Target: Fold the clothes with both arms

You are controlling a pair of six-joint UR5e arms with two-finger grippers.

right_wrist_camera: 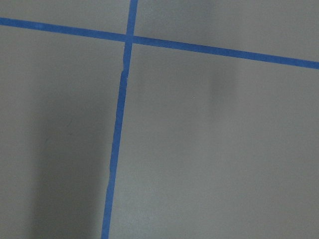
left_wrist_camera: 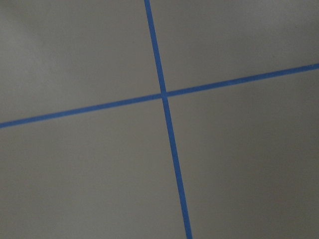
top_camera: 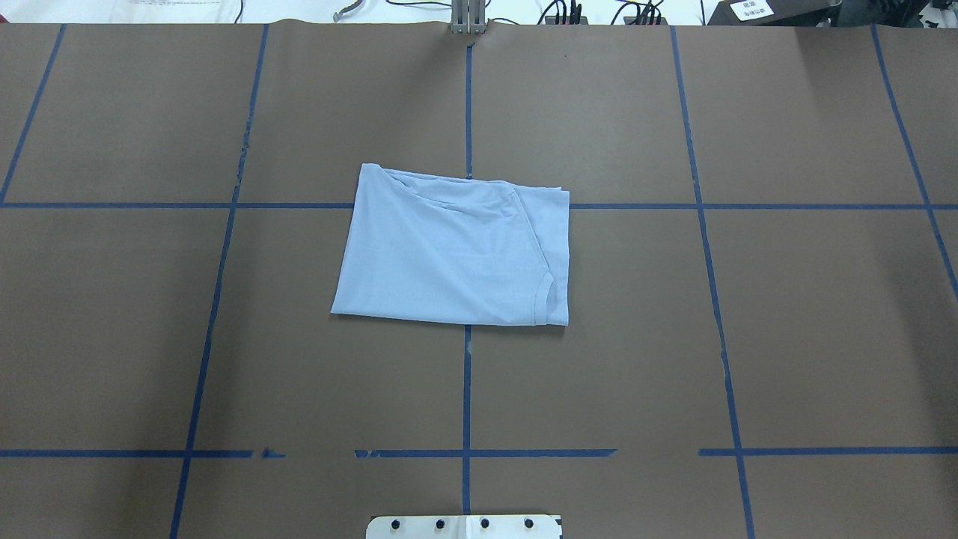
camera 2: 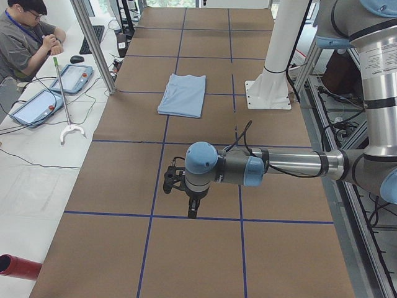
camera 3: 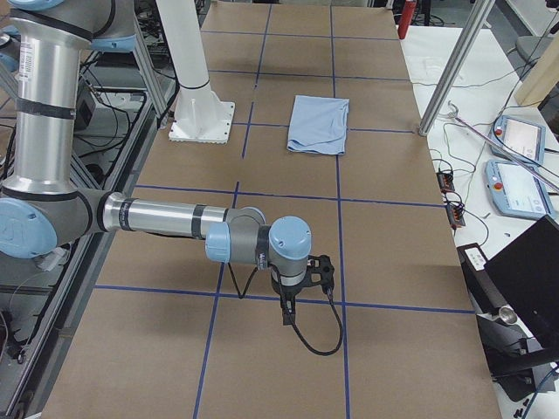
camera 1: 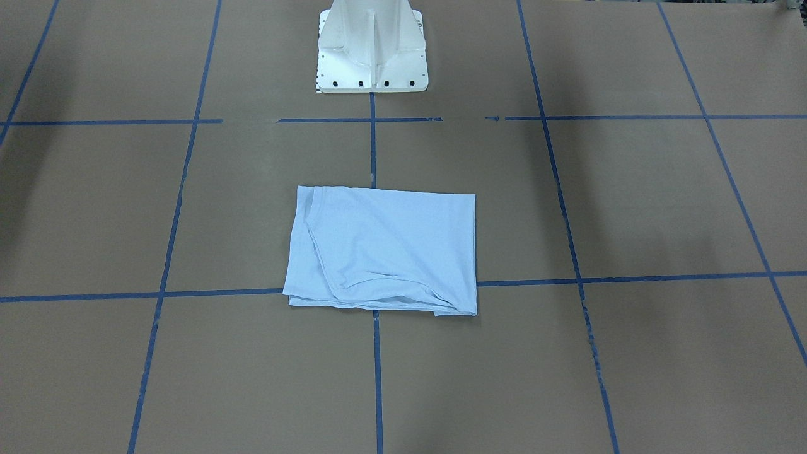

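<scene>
The clothes are one light blue T-shirt [camera 1: 384, 252] folded into a flat rectangle on the brown table, in front of the robot's base; it also shows as the T-shirt [top_camera: 456, 254] in the overhead view. Neither arm touches it. The left arm reaches out low over the table's left end, and its gripper [camera 2: 193, 211] points down, far from the T-shirt [camera 2: 182, 94]. Over the opposite end the right gripper [camera 3: 286, 316] hangs the same way. I cannot tell whether either is open or shut. Both wrist views show only bare table with blue tape lines.
The white pedestal base [camera 1: 372, 50] stands at the table's robot side. Blue tape [top_camera: 466, 389] marks a grid on the table. A seated person [camera 2: 25, 37] and teach pendants [camera 2: 37, 105] are on a side bench, beside a metal post [camera 2: 93, 46].
</scene>
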